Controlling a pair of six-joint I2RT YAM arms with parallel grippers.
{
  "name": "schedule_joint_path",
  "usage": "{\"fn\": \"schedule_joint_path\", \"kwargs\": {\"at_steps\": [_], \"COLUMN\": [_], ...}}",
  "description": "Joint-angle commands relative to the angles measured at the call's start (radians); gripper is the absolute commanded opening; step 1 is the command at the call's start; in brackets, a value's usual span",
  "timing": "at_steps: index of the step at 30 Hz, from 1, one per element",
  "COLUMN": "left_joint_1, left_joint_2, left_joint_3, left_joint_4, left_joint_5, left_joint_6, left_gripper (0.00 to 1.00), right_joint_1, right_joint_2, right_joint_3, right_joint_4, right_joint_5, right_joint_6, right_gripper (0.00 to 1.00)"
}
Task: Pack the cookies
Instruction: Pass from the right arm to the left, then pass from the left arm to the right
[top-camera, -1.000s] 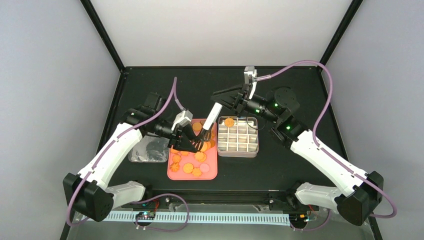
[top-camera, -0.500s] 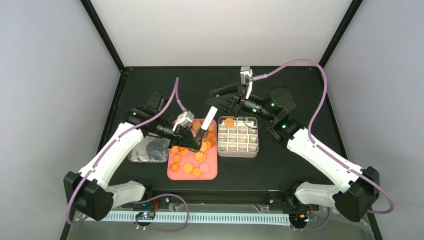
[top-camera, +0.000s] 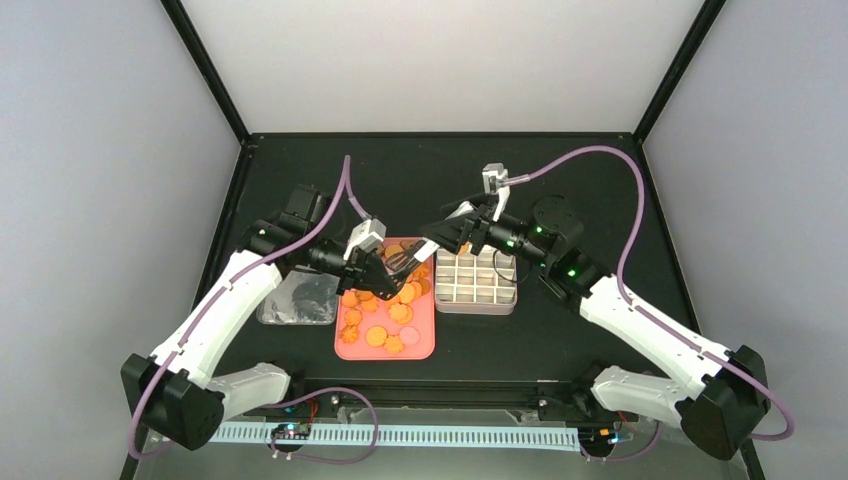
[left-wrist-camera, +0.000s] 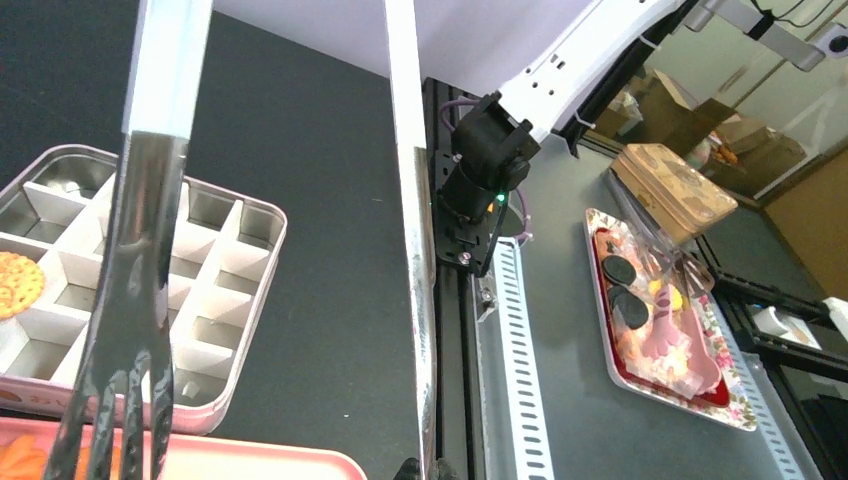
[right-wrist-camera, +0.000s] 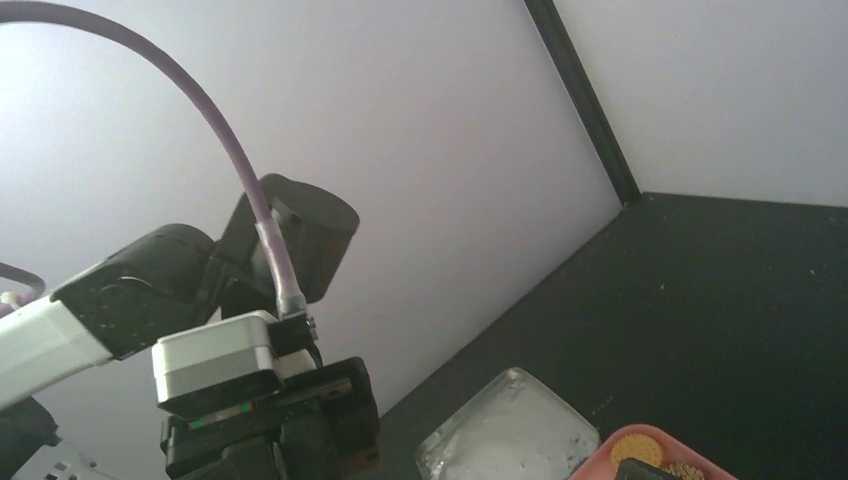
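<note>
The cookies (top-camera: 378, 336) lie right under the left gripper (top-camera: 386, 272), scattered orange across the pink tray (top-camera: 425, 346) at the middle of the overhead view. That gripper's jaws are pressed together. Seen from its own camera, one blade of a pair of metal tongs (left-wrist-camera: 150, 300) runs edge-on straight down into them at the bottom centre of the frame. The other blade, forked at its tip and white at the handle, stands well apart on the left, so the tongs gape.

Up and to the right in the overhead view, the right gripper (top-camera: 447, 232) hangs over the upper left corner of the white gridded tin (top-camera: 478, 309), near the tongs' far end. Whether its jaws are spread I honestly cannot tell: from above they are a dark blur, and its own camera misses them.

One golden cookie (left-wrist-camera: 14, 285) rests in a cell at the tin's left edge in the left wrist view. The tin sits just beside the tray, on its right. A clear plastic container (top-camera: 298, 298) lies just left of the tray on the black table (top-camera: 560, 180).
</note>
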Motion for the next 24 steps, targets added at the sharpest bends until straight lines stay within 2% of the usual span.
{"fn": "schedule_joint_path", "kwargs": {"at_steps": [1,9,14,19,24], "left_joint_1": [-0.002,-0.003,-0.002,-0.002,0.006], "left_joint_2": [-0.012,-0.033,-0.068,-0.099,-0.099], "left_joint_3": [0.019,-0.005,-0.084,-0.158,-0.154], "left_joint_4": [0.038,0.123,0.344,0.543,0.574], "left_joint_5": [0.013,-0.025,-0.115,-0.167,-0.223], "left_joint_6": [-0.006,-0.066,-0.271,-0.472,-0.545], "left_gripper": [0.01,0.02,0.01,0.01,0.02], "right_joint_1": [0.004,0.008,0.032,0.031,0.031], "right_joint_2": [0.000,0.059,0.082,0.138,0.212], "right_joint_3": [-0.004,0.028,0.077,0.097,0.141], "right_joint_4": [-0.009,-0.012,-0.039,0.056,0.103], "right_joint_5": [0.003,-0.071,0.002,-0.038,-0.107], "right_joint_6": [-0.004,0.076,0.105,0.167,0.238], "right_gripper": [1.00,0.95,0.93,0.95,0.94]}}
